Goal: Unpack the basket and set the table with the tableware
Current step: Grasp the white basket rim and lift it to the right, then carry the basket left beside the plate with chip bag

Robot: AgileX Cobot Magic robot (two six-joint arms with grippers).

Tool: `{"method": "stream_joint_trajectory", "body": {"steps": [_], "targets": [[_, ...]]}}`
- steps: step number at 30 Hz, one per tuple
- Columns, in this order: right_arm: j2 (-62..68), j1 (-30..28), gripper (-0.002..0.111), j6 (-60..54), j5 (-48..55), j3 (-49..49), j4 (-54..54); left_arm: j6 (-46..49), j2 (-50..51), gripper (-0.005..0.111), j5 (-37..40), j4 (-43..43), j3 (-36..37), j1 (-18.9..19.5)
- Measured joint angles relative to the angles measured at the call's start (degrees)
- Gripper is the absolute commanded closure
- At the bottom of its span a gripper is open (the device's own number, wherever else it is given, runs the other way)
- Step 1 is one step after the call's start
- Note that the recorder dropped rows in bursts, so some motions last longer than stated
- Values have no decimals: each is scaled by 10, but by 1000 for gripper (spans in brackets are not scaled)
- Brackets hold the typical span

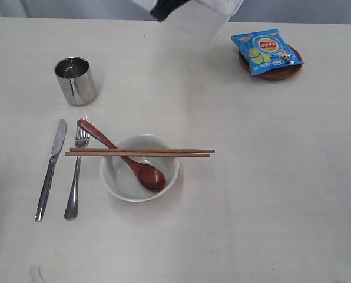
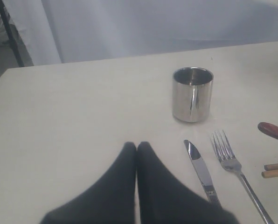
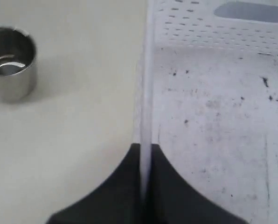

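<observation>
Cream table [image 1: 270,200] looks laid; at twelve o'clock our right gripper [image 3: 145,151] pinches the wall of the empty basket [image 3: 213,116]. Next, we judge, it must be carried clear.

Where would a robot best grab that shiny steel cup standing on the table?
Probably at the rim. The cup stands upright with its mouth open upward, so coming straight down, one finger inside the wall and one outside, looks easiest. Its round, smooth sides might slip in a squeeze from the side, and the fork lies close by on that approach.
</observation>
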Motion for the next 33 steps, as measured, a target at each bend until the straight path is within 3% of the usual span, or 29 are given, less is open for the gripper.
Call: {"method": "stream_joint_trajectory", "body": {"steps": [4,8,16,25,33], "targets": [[-16,-71,109,94,-8,-15,-53,0,0,107,0,0,0,0],[-4,-186,109,203,-9,-17,-83,0,0,107,0,0,0,0],[65,-351,109,282,-7,-17,-22,0,0,107,0,0,0,0],[158,-389,109,286,-11,-17,-5,0,0,107,0,0,0,0],[194,-371,109,174,-7,-17,59,0,0,107,0,0,0,0]]}}
